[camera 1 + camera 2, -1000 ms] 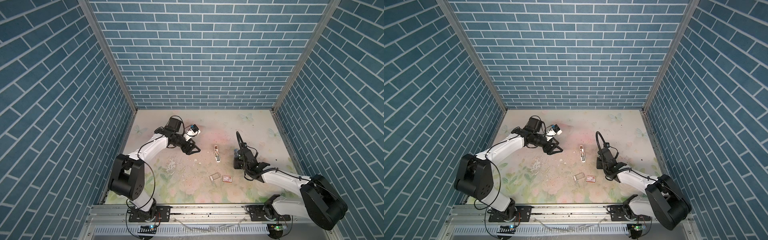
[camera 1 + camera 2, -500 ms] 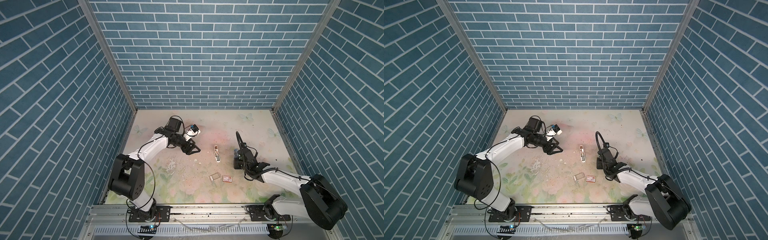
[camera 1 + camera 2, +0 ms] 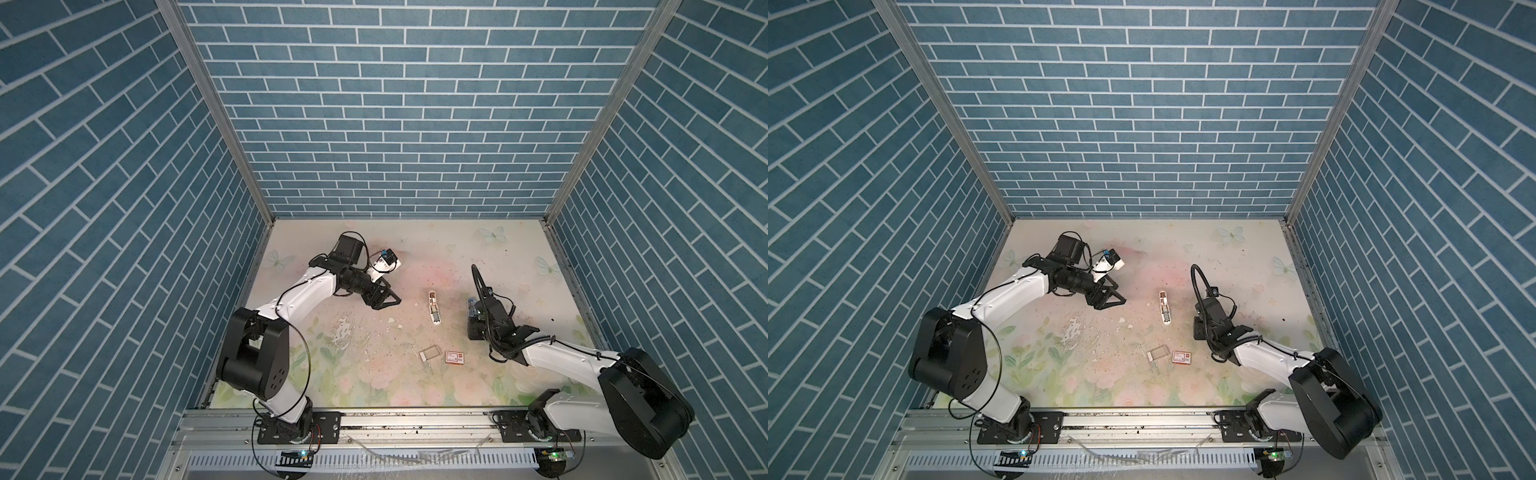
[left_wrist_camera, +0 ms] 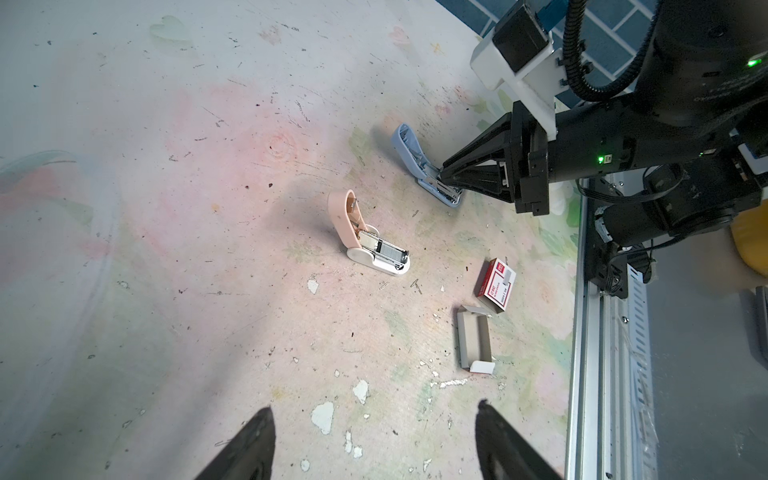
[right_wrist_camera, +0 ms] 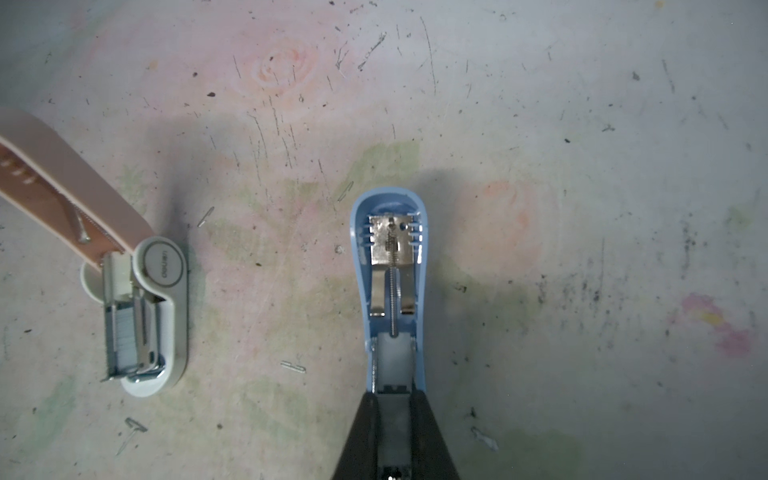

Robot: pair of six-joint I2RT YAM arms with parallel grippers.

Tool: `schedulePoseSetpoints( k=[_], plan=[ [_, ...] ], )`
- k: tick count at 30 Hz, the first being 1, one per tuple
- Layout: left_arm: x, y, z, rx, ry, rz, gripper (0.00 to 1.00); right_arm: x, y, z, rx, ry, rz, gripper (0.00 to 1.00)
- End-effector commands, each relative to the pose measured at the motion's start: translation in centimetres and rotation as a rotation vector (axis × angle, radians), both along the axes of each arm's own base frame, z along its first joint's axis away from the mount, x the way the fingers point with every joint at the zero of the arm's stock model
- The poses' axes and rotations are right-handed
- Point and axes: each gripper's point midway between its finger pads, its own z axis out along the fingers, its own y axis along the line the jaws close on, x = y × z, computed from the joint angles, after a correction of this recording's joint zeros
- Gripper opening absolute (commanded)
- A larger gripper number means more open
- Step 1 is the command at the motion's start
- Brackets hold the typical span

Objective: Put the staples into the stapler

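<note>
Blue stapler (image 5: 392, 257), open mat (image 5: 582, 166) around it, has at its base a staple strip clamped in right jaws; left jaws stand apart.

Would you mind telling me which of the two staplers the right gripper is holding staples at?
The blue stapler: the right gripper is shut on a strip of staples at its base, whereas the pink stapler sits free.

From above, the blue stapler (image 3: 471, 304) sits almost wholly behind the right arm (image 3: 494, 320), with only a pale sliver peeking out. In the right wrist view the right gripper (image 5: 394, 401) runs off the edge, its fingers (image 5: 361, 432) covering the sides of that stapler's base. The pink stapler (image 5: 160, 316) loses the tip of its raised lid to an edge as well. Of the left gripper (image 4: 374, 409) only two fingertips (image 4: 257, 436) show. From above, the print on the staple box (image 3: 455, 357) and the inside of the grey tray (image 3: 429, 354) are too small to read. A yellow thing (image 4: 750, 237) is cut off, and I can't tell what it is.
</note>
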Motion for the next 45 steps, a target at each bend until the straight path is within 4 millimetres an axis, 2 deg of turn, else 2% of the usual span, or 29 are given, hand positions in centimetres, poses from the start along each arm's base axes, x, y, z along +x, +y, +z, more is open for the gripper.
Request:
schedulePoseSetpoints(
  k=[1,11,32,40,45],
  plan=[
    [-0.2,0.1,-1.0,0.007,0.02,-0.008,0.77,-0.2,-0.8,-0.6,-0.046,0.007,0.003,0.09],
    [-0.2,0.1,-1.1,0.007,0.022,-0.008,0.77,-0.6,-0.8,-0.9,-0.036,0.019,0.003,0.09],
    [-0.3,0.1,-1.0,0.006,0.022,-0.008,0.77,-1.1,-0.8,-1.1,-0.023,0.037,0.003,0.2],
    [-0.2,0.1,-0.9,0.004,0.02,-0.009,0.77,-0.8,-0.5,-0.5,-0.019,0.029,0.008,0.24],
    [-0.2,0.1,-0.9,0.004,0.017,-0.009,0.77,-0.3,-0.2,1.0,0.0,-0.003,0.01,0.28]
  ],
)
